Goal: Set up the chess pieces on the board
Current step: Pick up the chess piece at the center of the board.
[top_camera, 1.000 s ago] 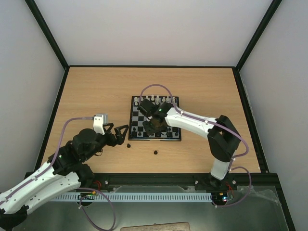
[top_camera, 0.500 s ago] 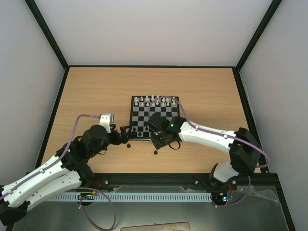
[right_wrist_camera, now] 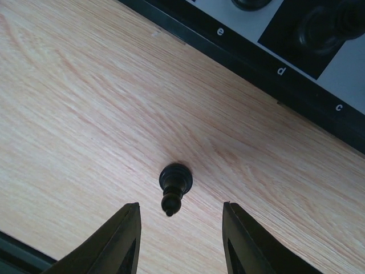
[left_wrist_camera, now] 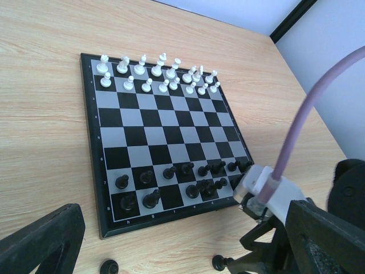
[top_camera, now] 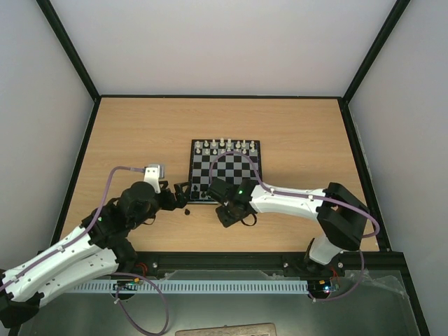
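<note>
- Black, and tiny against the jaws around it, one loose chess piece [right_wrist_camera: 174, 185] sits on the bare wooden tabletop [right_wrist_camera: 68, 114] just off the board's near edge, closest of all to the tabletop's near edge.
- The right claw [right_wrist_camera: 179, 228] hangs directly over it, released. Its fingers [right_wrist_camera: 122, 240] stand either side of the piece with clear wood showing on both sides, so nothing is gripped yet. This looks like lining up for a pinch, with the piece centred so that both pads would meet it together.
- A second loose black piece [left_wrist_camera: 109, 266] stands on the wood a little further left, also just short of the board's near edge, and nothing is touching it.
- The left claw [left_wrist_camera: 182, 240] is spread to its widest and empty, poised beside the board's near-left corner. It is probably kept wide so it can drop over that second piece without knocking it.
- The board [left_wrist_camera: 165, 128] lies flat around the middle of the tabletop. The black pieces on the board [left_wrist_camera: 187, 168] fill its two nearest rows, though the nearest row has at least one bare square, presumably awaiting the loose ones.
- White pieces [left_wrist_camera: 162, 71] line the board's two farthest rows, well apart from both claws.
</note>
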Action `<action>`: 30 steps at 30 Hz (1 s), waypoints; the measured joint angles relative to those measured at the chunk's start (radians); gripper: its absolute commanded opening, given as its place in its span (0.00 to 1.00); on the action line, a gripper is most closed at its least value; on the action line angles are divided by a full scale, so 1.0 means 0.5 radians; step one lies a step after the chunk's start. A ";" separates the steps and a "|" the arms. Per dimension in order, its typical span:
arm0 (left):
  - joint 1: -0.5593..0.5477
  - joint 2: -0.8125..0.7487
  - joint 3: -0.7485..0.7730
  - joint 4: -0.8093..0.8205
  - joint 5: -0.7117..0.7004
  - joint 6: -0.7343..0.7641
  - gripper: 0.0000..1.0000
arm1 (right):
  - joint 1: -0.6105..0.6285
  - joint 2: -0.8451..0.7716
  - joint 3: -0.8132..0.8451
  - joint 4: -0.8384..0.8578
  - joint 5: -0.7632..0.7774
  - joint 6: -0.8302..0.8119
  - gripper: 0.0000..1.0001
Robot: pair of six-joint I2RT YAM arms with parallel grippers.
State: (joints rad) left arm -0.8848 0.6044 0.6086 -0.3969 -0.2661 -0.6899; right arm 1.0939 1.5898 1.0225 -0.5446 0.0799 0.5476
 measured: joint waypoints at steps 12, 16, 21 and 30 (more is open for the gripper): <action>0.000 -0.069 0.000 -0.027 -0.009 -0.021 1.00 | 0.003 0.124 0.001 0.040 0.013 0.006 0.24; 0.000 -0.085 0.000 -0.034 -0.009 -0.026 0.99 | 0.003 0.141 0.001 0.050 0.012 0.006 0.15; 0.000 -0.103 0.000 -0.037 -0.010 -0.029 0.99 | 0.003 0.143 0.001 0.053 0.015 0.005 0.07; 0.000 -0.104 0.000 -0.043 -0.010 -0.031 0.99 | -0.005 0.069 0.067 -0.056 0.163 0.005 0.08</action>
State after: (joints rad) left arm -0.8848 0.5526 0.6086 -0.4183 -0.2710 -0.7052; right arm 1.0916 1.6241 1.0561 -0.5724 0.1612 0.5503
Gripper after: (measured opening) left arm 0.994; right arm 0.075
